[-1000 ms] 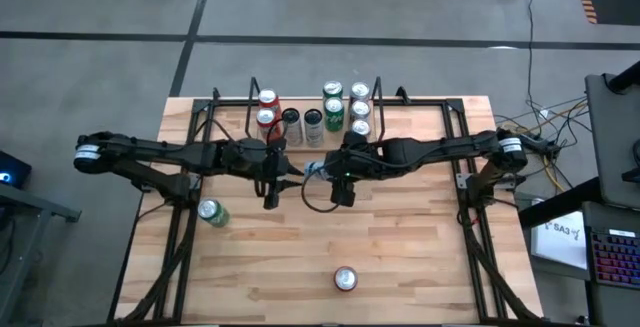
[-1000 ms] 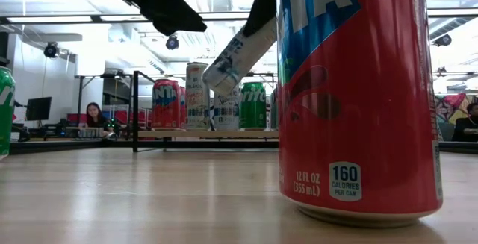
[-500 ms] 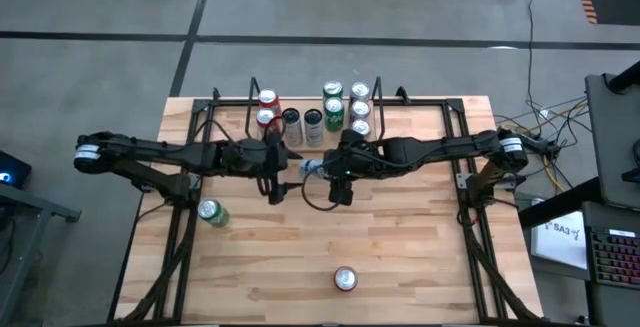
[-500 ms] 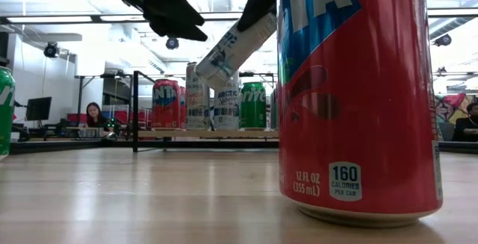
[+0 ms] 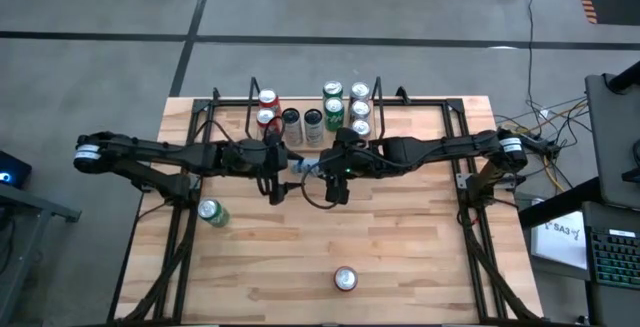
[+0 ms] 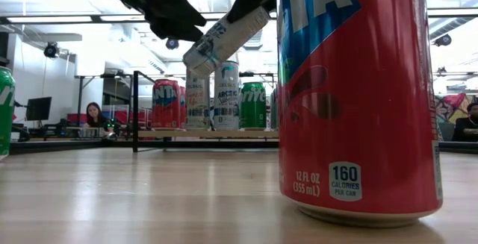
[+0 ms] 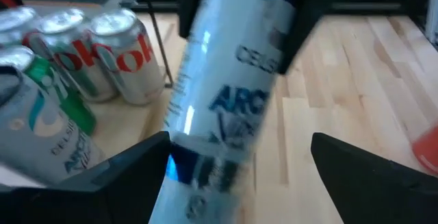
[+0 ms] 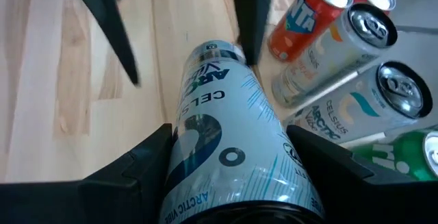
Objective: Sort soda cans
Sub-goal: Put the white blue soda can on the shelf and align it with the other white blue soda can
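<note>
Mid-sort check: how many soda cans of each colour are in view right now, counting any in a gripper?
Red cans: 3
Green cans: 3
Silver-white cans: 6, including the slim can in the right gripper
Total: 12

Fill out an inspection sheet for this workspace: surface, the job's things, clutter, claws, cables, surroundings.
Surface: wooden table, mostly bare at the near end.
Job's things: a cluster of soda cans stands at the far edge; a green can stands alone on the left; a red can stands alone near the front; a slim white can hangs tilted above the table.
Clutter: nothing seen.
Claws: right claw is shut on the slim white can; left claw is open, its fingers either side of that can's end.
Cables: a tangle beside the table's right edge.
Surroundings: grey floor; a person sits at a desk behind.
</note>
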